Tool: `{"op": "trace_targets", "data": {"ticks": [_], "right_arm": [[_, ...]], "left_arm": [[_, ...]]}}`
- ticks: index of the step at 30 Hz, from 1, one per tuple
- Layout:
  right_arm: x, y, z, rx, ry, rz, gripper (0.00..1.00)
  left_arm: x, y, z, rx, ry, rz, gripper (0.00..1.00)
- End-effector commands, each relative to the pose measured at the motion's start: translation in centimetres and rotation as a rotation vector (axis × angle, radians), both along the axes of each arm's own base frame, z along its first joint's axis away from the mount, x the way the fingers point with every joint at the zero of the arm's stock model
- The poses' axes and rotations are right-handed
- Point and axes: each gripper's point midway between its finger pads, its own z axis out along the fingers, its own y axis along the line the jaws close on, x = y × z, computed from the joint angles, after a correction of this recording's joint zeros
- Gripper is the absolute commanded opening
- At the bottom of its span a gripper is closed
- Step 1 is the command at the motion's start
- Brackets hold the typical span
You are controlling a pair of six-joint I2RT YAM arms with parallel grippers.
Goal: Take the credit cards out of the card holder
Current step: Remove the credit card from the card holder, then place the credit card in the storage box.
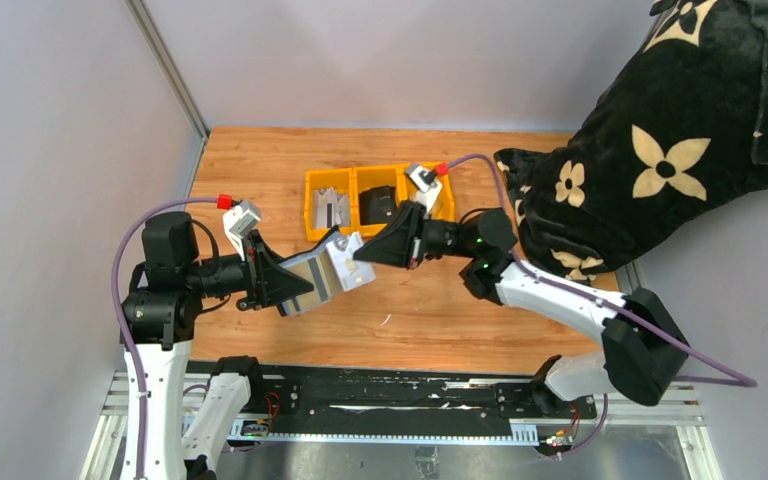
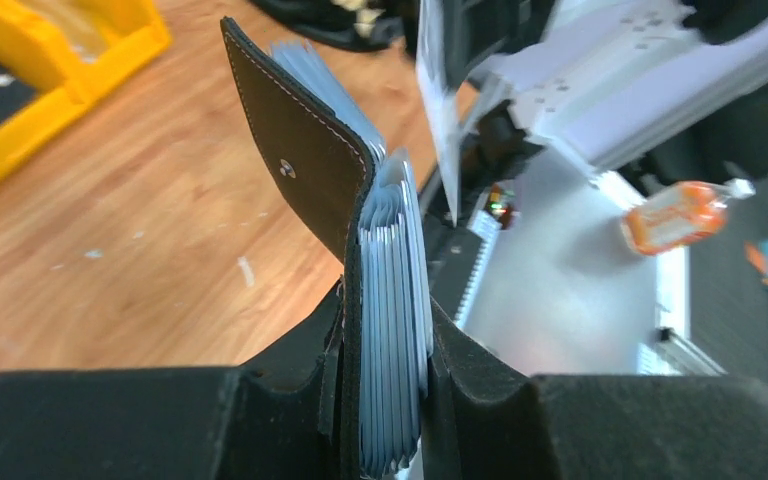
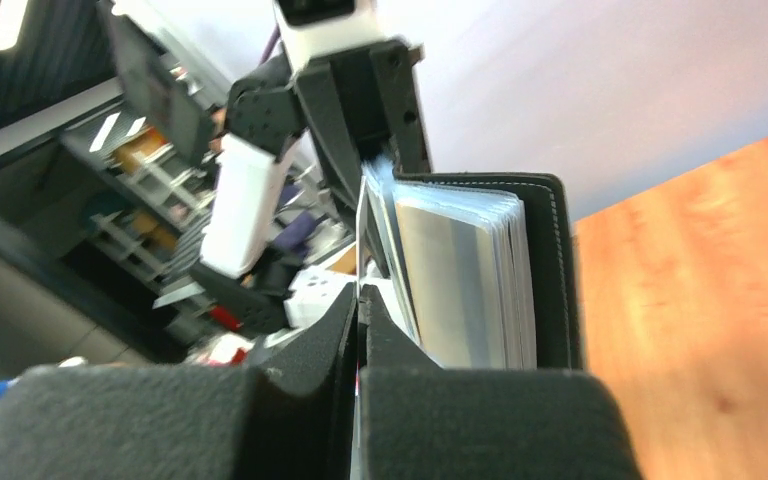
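Closest in the left wrist view, the left end effector [image 2: 390,320] is pressed onto the open black card holder [image 2: 295,160], a thick stack of credit cards [image 2: 395,250] inside it, so most of the job looks undone. The right end effector [image 3: 360,300] pinches one silvery card [image 1: 348,262] by its edge at the holder's mouth; whether it is free I cannot tell. Both arms reach inward, meeting mid-frame above the tabletop [image 1: 440,310].

Overhead looking down, wrist views close, seemingly sharing card holder [image 2: 300,150]
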Motion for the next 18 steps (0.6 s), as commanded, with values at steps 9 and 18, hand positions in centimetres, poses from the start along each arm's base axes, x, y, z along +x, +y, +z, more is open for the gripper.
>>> {"op": "trace_targets", "data": {"ticks": [9, 18], "right_arm": [[12.9, -5.8, -2.4, -0.332, -0.089, -0.493, 0.00], [23.2, 0.3, -8.6, -0.514, 0.002, -0.624, 0.00]], "left_arm": [[6.2, 4.8, -2.8, 0.313, -0.150, 0.341, 0.00], [4.3, 2.8, -0.4, 0.219, -0.216, 0.200, 0.00]]}}
